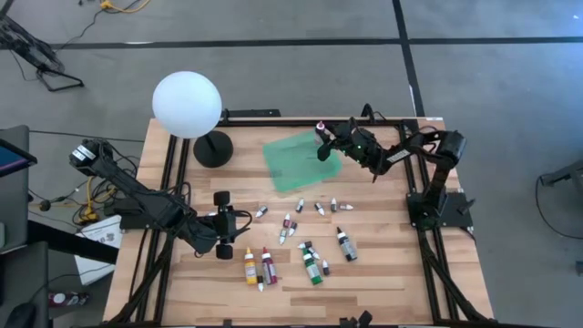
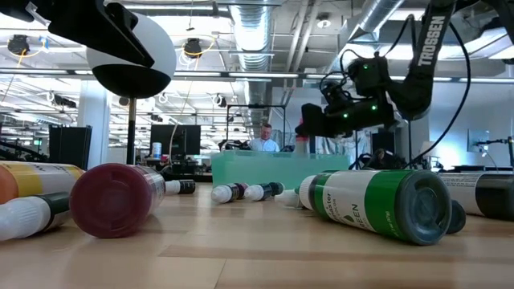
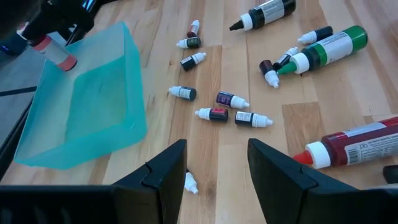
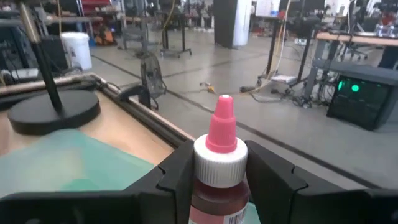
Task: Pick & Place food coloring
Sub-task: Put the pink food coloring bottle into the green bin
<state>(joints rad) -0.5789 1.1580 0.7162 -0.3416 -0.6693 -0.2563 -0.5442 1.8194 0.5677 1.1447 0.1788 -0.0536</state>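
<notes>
Pink-tipped bottle (image 4: pixel 217 168) stands upright, nozzle up, pinched btwn right gripper (image 1: pixel 322 138) fingers, held over far edge of the green tray (image 1: pixel 296 164). Tray looks empty. Other food coloring bottles (image 1: pixel 310 260) lie on their sides on the wood table (image 1: pixel 383 264), pointing various ways. Left gripper (image 1: pixel 221 224) hangs nr table's front-left, jaws apart, holding nothing.

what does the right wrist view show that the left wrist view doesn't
Only the right wrist view: the pink cap of the bottle gripped in the right tool, plus the lamp base.

Only the left wrist view: small dropper bottles lying on the wooden table, the open left tool, a green bottle.

Both: the green tray, and that held bottle.
</notes>
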